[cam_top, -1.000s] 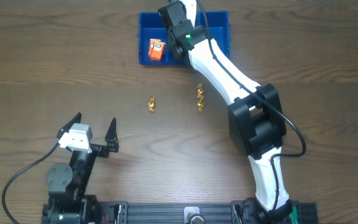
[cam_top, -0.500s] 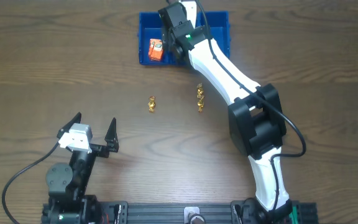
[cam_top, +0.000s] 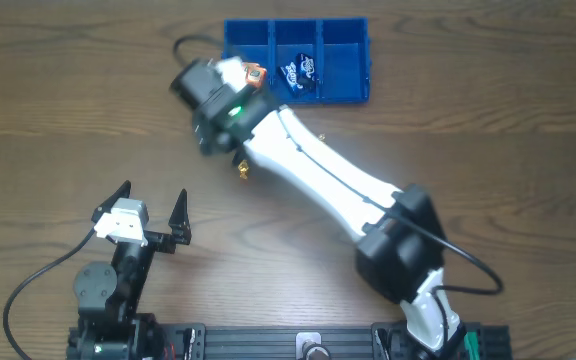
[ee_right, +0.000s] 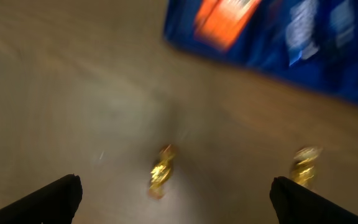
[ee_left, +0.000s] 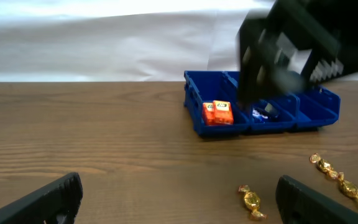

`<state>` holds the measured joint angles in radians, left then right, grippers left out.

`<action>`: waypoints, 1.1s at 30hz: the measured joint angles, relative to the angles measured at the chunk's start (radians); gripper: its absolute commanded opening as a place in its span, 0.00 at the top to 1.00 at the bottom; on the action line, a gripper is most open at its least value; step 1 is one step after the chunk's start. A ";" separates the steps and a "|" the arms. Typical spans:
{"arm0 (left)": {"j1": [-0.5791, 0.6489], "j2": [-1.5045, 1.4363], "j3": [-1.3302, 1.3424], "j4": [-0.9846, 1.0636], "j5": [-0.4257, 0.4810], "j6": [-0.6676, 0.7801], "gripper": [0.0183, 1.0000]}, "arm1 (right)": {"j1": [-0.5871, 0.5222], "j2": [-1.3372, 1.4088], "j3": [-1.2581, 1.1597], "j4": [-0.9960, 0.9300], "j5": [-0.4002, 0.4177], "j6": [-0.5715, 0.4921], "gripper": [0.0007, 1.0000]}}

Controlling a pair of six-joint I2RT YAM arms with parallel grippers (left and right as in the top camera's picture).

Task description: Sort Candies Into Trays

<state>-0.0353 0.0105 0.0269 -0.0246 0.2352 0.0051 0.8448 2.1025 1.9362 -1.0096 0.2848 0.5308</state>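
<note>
Candies partly sorted, by the look of it. Done: orange candies [ee_left: 218,112], seemingly two, in the end compartment of the blue tray [cam_top: 330,97] closest to the right claw [ee_right: 174,186]; dark-wrapped candy [cam_top: 301,72] in the middle compartment, one along from that. Left to do: the gold ones, loose on the table [cam_top: 88,100].

Single gold candy [ee_right: 160,173] directly beneath the right claw, about centred between its fingers. Gold cluster [ee_left: 334,178] off to one side of that claw, near one finger, well short of the tray. Count in the cluster hard to tell, two or three.

Right claw: spread wide, holding nothing, above the table just short of the tray's near wall, tray ahead of it. Left claw [cam_top: 152,193]: also spread wide, holding nothing, raised by its own base; gold candies ahead of it, tray beyond those, all well apart from its fingertips.

Third compartment [cam_top: 346,58], farthest from the right claw: probable home for the gold kind, judged from one sort per compartment as things lie. Estimate: roughly halfway, possibly less.

Next move likely a descent onto the single gold candy. Small, crinkly wrapper; risk of skidding out of the pinch if taken off-centre.
</note>
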 measured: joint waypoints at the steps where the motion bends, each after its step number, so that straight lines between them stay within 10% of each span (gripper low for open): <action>1: 0.000 0.000 0.000 0.000 0.000 0.000 0.00 | 0.012 0.025 0.000 -0.010 -0.004 0.021 0.00; 26: 0.000 0.000 0.000 0.000 0.000 0.000 0.00 | -0.016 0.262 -0.023 0.012 -0.178 0.273 0.09; 33: 0.000 0.000 0.000 0.000 0.000 0.000 0.00 | -0.038 0.254 -0.042 0.049 -0.194 0.298 0.51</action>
<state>-0.0353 0.0105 0.0269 -0.0246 0.2352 0.0051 0.8070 2.3569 1.8938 -0.9607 0.0910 0.8291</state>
